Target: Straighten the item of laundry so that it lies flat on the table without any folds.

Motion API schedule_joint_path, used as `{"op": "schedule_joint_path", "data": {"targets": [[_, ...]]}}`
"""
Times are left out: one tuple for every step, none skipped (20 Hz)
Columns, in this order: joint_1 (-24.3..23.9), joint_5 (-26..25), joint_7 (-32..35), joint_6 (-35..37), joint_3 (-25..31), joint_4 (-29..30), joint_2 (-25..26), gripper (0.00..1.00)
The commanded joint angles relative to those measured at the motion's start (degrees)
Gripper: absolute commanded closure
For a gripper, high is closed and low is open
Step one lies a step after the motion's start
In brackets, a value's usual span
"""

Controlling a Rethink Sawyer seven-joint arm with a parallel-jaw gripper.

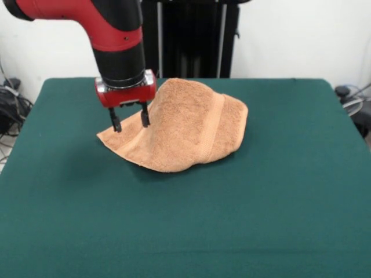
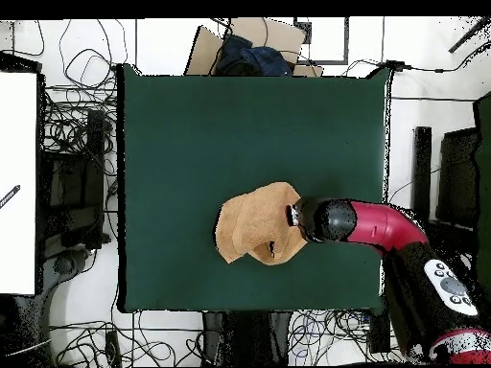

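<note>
In the front view the green table point(image 1: 69, 202) fills the lower frame, bare at its left side; the red and black arm point(image 1: 110, 29) comes down from the upper left and ends in a red block carrying the gripper point(image 1: 130, 120); its two thin black fingers point(image 1: 116, 123) stand apart with a clear gap between them, clamped on nothing, the tips hanging at the left corner of the towel point(image 1: 185, 124); one finger sits over the towel's flat corner and the other against the raised fold, though whether either tip actually touches the cloth I cannot tell from this angle. The towel lies a little left of the table's middle, bunched rather than flat; its near-left corner rests spread on the felt with a woven band running along that edge, while the rest rises into a rounded hump toward the back; a second smoother band runs down over the hump to the right of centre, and the right side folds under in a soft bulge.

In the overhead view the table point(image 2: 192, 125) shows as a dark green rectangle; the towel point(image 2: 251, 225) lies in its lower middle, doubled over itself with a flap folded across; the arm point(image 2: 369, 222) reaches in from the right, its head covering the towel's right edge, and the gripper itself is hidden beneath it there.
</note>
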Motion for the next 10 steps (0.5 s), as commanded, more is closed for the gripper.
{"op": "schedule_joint_path", "data": {"targets": [[0.3, -3.2, -1.9, 0.6, 1.4, -5.4, -0.8, 0.0], [0.1, -3.2, -2.1, 0.1, 2.0, -5.3, -1.3, 0.0], [0.4, -3.2, -2.2, 0.5, 2.1, -5.5, -2.1, 0.0], [0.6, -3.3, -2.2, 0.9, 1.9, -5.6, -2.7, 0.0], [0.8, -3.4, -2.2, 1.1, 1.8, -5.8, -3.0, 0.0], [0.9, -3.5, -2.2, 1.1, 1.8, -5.8, -2.9, 0.0], [0.9, -3.7, -2.1, 0.8, 1.7, -5.6, -2.9, 0.0], [1.1, -3.8, -1.8, 0.5, 1.6, -5.5, -2.7, 0.0], [1.1, -3.8, -1.4, 0.3, 1.4, -5.0, -2.8, 0.0], [1.3, -3.8, -1.0, 0.2, 1.1, -4.4, -3.0, 0.0]]}}
